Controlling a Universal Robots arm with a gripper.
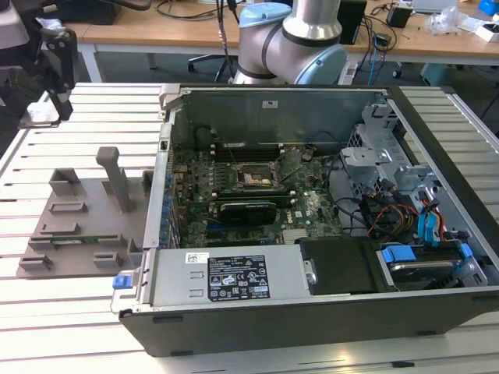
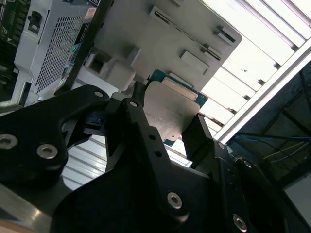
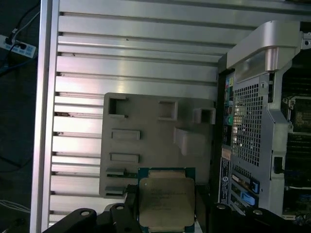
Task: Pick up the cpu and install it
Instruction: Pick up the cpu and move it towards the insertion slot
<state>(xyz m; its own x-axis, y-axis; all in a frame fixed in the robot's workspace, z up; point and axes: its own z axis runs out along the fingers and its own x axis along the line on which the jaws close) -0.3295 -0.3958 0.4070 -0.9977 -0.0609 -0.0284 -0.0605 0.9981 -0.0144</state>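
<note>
Pickup looked done to me: the jaws were pinching the cpu (image 3: 166, 200) by two opposite edges, one finger on each side, plain in both wrist views; the chip seemed lifted off the slatted surface (image 3: 136, 53), near the edge of the grey fixture plate (image 3: 155, 141) and beside the open computer case (image 1: 312, 327); install I judged not yet done, since the dark socket frame (image 1: 253, 178) on the board sat well apart, inside that case; that part, by my reckoning, would call for a steady pinch, the chip kept level, and its corners squared to the socket frame; its metal top plate faced the first wrist camera, green rim showing round it; its edges ran parallel to the fixture plate's edges; being square, it had no long axis I could name.
</note>
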